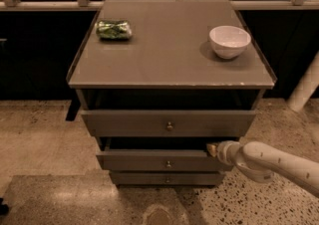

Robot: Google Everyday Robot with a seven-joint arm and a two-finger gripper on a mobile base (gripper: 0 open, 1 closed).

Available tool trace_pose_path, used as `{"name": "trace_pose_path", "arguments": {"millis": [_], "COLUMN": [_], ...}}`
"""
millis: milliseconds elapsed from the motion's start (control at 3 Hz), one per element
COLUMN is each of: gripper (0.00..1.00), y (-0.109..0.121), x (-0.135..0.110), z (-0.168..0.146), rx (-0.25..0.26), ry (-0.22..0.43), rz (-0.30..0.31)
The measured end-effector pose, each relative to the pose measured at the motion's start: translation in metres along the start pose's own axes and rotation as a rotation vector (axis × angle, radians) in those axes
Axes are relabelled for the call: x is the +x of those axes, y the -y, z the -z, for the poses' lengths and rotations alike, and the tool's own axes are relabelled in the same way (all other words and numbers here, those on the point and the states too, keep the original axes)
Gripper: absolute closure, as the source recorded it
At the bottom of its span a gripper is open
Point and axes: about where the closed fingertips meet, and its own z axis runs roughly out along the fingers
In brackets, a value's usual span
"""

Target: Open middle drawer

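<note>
The grey cabinet [169, 64] has three drawers. The top drawer [124, 122] stands pulled out a little. The middle drawer [134, 160] with its small round knob [168, 164] stands slightly out from the cabinet, with a dark gap above its front. My gripper [212, 149] reaches in from the right on a white arm [279, 164] and sits at the top right edge of the middle drawer's front, right of the knob. The bottom drawer [149, 178] sits just below.
A white bowl [229, 41] stands on the cabinet top at the right, and a green can lies on its side at the back left. A white post [305, 87] stands right of the cabinet. Speckled floor lies in front.
</note>
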Motion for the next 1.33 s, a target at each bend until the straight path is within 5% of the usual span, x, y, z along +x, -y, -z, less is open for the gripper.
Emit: {"name": "trace_pose_path", "arguments": {"millis": [1000,1333], "gripper": [1.00,1.00], "y": [-0.023,-0.037], "x": [0.041,0.062], "z": [0.041,0.064], "rx": [-0.142,-0.261], "ry": [-0.144,-0.210], "rz": [-0.003,0.034]}}
